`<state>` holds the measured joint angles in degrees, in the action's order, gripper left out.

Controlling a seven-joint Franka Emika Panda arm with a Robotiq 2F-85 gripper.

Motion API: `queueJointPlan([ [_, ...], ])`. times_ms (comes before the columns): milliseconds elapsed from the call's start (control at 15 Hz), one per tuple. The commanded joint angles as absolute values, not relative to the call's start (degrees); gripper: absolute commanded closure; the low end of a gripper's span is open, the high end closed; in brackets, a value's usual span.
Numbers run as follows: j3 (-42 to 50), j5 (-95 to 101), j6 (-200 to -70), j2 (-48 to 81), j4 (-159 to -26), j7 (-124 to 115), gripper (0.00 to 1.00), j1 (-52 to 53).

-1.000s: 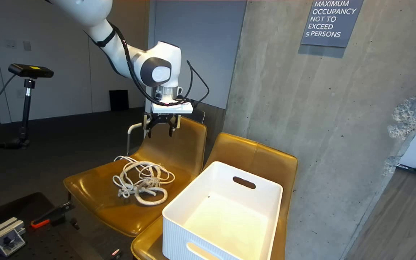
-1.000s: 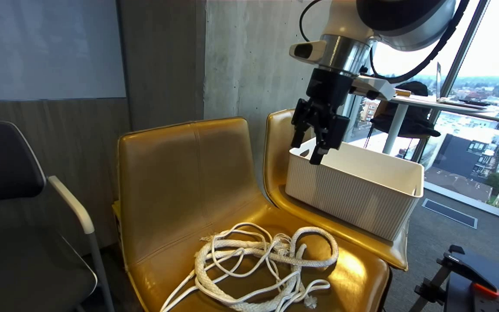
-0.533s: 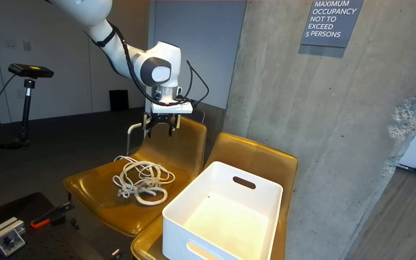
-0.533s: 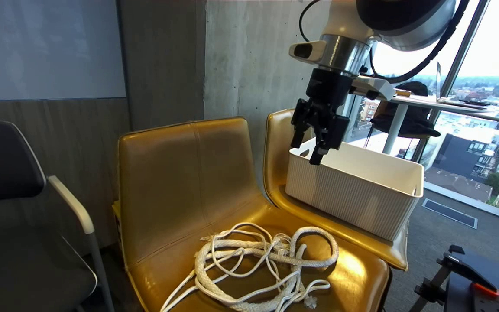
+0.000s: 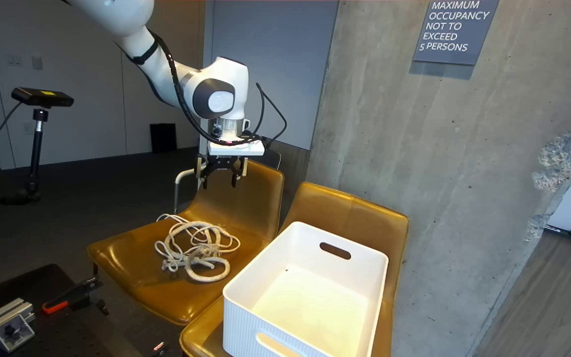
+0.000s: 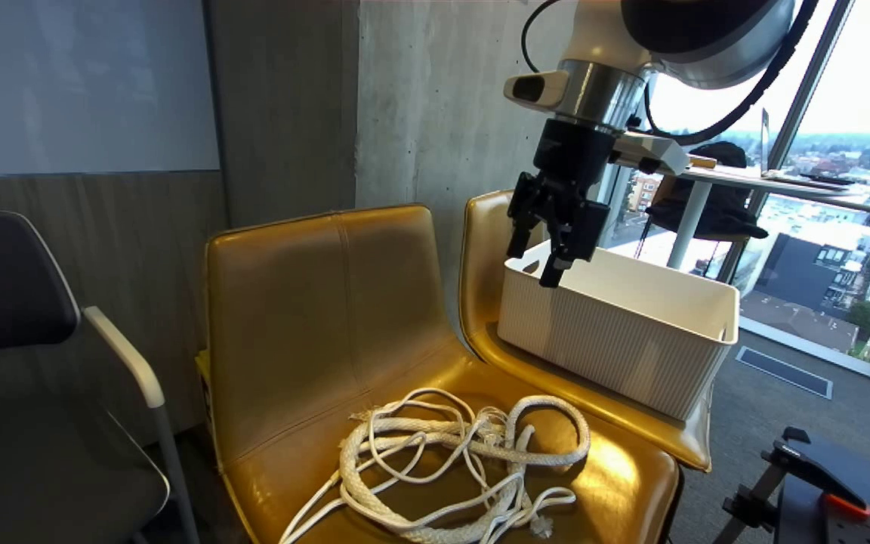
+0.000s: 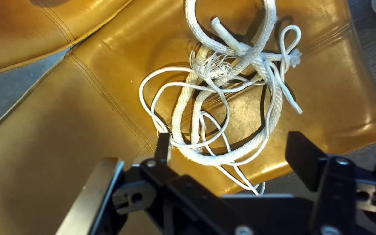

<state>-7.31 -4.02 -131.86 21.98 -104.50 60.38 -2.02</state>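
Note:
My gripper (image 5: 219, 184) hangs with its jaws spread wide and nothing between them. In the wrist view, its black fingers (image 7: 300, 156) frame a tangle of white rope (image 7: 207, 160) lying below and apart from them. Thick braided loops and thinner cord with frayed ends make up this rope (image 6: 354, 487). It rests on the seat of a tan leather chair (image 5: 132, 263). Beside that chair stands a white ribbed bin (image 6: 601, 340) with handle slots; nothing lies inside the bin (image 5: 246, 327) in the view from above. In an exterior view the gripper (image 6: 535, 264) overlaps the bin's near rim.
A second tan chair (image 5: 350, 208) carries the bin, against a concrete wall (image 5: 464, 173). A dark office chair (image 6: 12, 287) with a pale armrest stands nearby. A camera (image 5: 42, 97) on a stand and an orange-tipped clamp (image 5: 57, 305) on a black surface are also around.

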Motion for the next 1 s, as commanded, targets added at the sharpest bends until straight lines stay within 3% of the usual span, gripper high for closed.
queueJointPlan([
  [0,-7.45,-3.92,-131.71,21.99,-104.39,60.27,0.1,-2.13],
  [200,-7.45,-3.92,-131.71,21.99,-104.39,60.27,0.1,-2.13],
  [267,-7.45,-3.92,-131.71,21.99,-104.39,60.27,0.03,-2.13],
  [400,-7.84,-3.07,-135.24,21.1,-108.06,60.32,0.0,-1.21],
  [933,-6.54,11.09,-153.78,20.53,-123.99,50.06,0.0,6.61],
])
